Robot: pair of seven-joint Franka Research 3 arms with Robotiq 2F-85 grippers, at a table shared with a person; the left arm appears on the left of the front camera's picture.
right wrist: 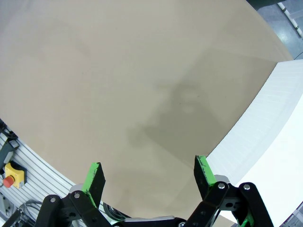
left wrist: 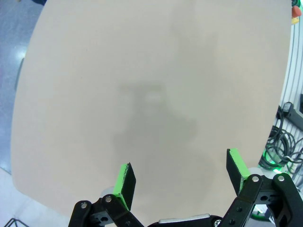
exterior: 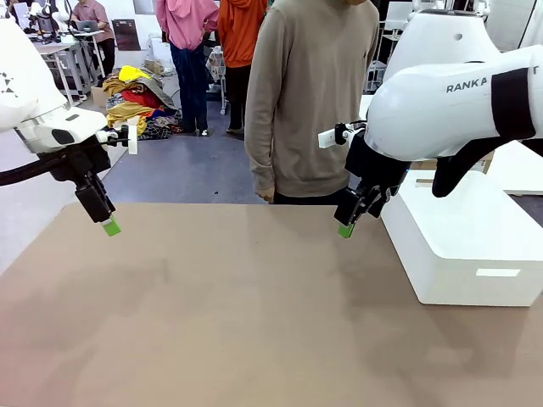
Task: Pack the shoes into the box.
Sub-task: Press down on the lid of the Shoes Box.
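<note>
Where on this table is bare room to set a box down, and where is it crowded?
The table is bare from the left gripper across to the right gripper and down to the near edge. Both hang open above it. The crowded part is the right side, where the white box stands.

Table bare across left, middle, near edge: free passage there. White box blocks right side, just beside right gripper. Left gripper hangs over far-left edge. Person stands at far middle edge.
</note>
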